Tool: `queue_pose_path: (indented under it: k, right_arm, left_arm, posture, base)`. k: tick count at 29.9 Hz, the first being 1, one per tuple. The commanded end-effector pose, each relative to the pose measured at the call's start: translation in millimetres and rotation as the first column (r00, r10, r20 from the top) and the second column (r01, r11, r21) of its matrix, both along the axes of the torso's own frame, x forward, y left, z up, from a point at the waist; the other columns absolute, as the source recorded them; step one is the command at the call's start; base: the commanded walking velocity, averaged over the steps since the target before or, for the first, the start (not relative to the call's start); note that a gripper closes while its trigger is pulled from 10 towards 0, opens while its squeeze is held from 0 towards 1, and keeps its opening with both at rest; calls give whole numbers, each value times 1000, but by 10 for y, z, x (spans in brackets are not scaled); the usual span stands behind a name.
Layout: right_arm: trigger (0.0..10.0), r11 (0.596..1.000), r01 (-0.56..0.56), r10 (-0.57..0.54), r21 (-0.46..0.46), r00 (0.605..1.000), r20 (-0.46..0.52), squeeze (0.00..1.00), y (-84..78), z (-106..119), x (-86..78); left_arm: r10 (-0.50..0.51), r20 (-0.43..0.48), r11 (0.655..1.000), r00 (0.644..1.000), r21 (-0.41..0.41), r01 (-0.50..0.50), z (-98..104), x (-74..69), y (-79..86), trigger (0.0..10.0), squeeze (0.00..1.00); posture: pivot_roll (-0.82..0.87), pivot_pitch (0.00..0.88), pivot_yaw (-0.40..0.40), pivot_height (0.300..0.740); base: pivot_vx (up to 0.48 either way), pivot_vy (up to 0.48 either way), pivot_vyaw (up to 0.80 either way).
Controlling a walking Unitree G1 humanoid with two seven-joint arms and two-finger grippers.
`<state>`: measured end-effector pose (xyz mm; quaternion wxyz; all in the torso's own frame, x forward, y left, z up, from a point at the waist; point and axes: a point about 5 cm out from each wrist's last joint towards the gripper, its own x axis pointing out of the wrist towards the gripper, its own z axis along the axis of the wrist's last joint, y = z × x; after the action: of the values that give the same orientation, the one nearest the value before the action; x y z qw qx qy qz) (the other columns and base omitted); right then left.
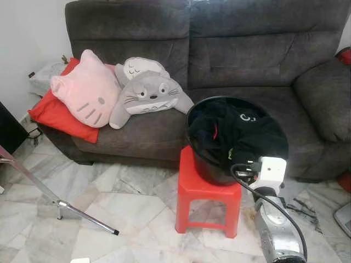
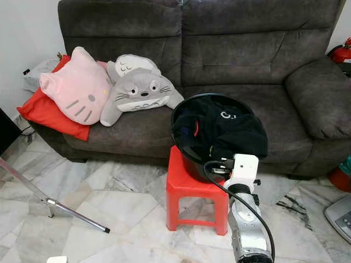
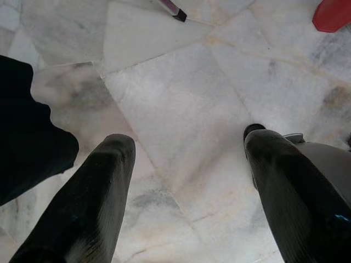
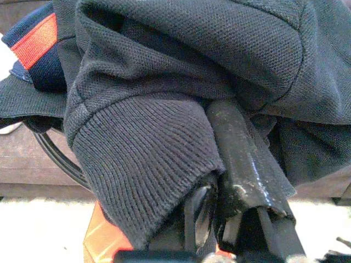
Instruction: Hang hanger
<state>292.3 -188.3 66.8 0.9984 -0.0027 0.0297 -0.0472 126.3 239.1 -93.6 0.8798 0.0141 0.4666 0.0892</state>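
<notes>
Right end effector (image 4: 219, 181) pinching dark clothes (image 1: 241, 129) in basin (image 1: 193, 143); left end effector (image 3: 186, 181) spread.

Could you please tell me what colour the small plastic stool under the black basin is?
Red: the small plastic stool shows best in the left eye view.

— Against the back?
— Wide dark grey fabric sofa (image 1: 219, 71), set before a plain white wall (image 1: 27, 38) on the left.

— On the seat?
— Red flat cushion (image 1: 55, 115), pink cat-face plush pillow (image 1: 85, 90), grey-and-white plush pillow (image 1: 148, 93), all touching.

— Underfoot?
— White marble tile floor with grey veins (image 1: 109, 203), evenly lit. Thin metal stand leg with a black tip (image 1: 82, 215) slanting across it.
</notes>
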Motion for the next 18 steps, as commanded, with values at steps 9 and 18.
queue_pose_path:
  k: [9, 18]
  right_arm:
    - [10000, 1000, 8, -7, -8, 1000, 27, 0, 13, 77, 105]
    - [10000, 1000, -11, 12, -20, 999, 40, 0, 47, 96, 116]
  left_arm:
    - [19, -32, 1000, 999, 3, -19, -10, -124, 112, 10000, 0]
    - [21, -34, 1000, 999, 0, -21, -14, -154, 123, 10000, 0]
  posture:
    - [-207, 0, 116, 740]
    - [-213, 0, 115, 740]
  base:
    - [-100, 0, 0]
    - [-317, 0, 0]
